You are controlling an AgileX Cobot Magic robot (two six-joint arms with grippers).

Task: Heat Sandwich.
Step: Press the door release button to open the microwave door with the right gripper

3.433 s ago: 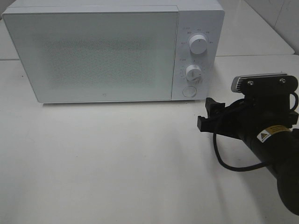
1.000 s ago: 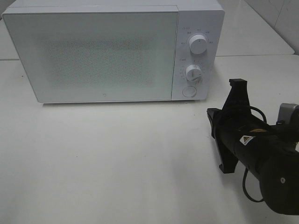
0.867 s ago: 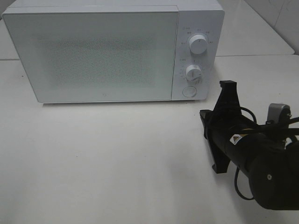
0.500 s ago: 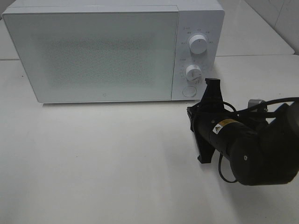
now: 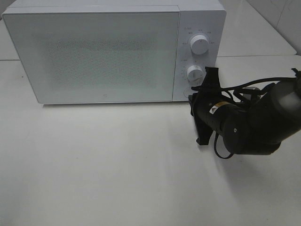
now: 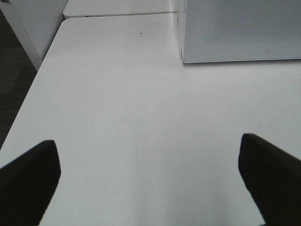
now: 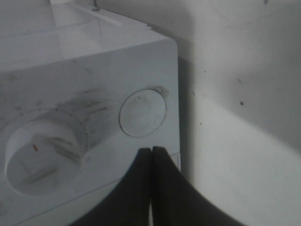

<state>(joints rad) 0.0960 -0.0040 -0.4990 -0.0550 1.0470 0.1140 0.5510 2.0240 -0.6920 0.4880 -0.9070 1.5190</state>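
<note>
The sandwich is out of view. The white microwave [image 5: 99,54] stands at the back of the table with its door shut. On its control panel are two knobs, the upper one [image 5: 200,45] and the lower one [image 5: 194,73] [image 7: 40,150], and a round button [image 7: 142,113] below them. My right gripper [image 5: 193,100] [image 7: 151,150] is shut and empty. Its fingertips sit right in front of the panel, just under the round button. My left gripper [image 6: 148,160] hangs wide open over bare table, with nothing between its fingers [image 6: 28,179], off the microwave's left front corner [image 6: 183,56].
The white table [image 5: 108,165] stretches in front of the microwave. Its left edge [image 6: 28,94] drops to dark floor. A black cable [image 5: 221,153] loops under the right arm. A second white table [image 5: 254,33] adjoins at the back right.
The right arm has swung left and toward the microwave, bringing its shut gripper from the open table up to the lower control panel. The left gripper's state is unchanged.
</note>
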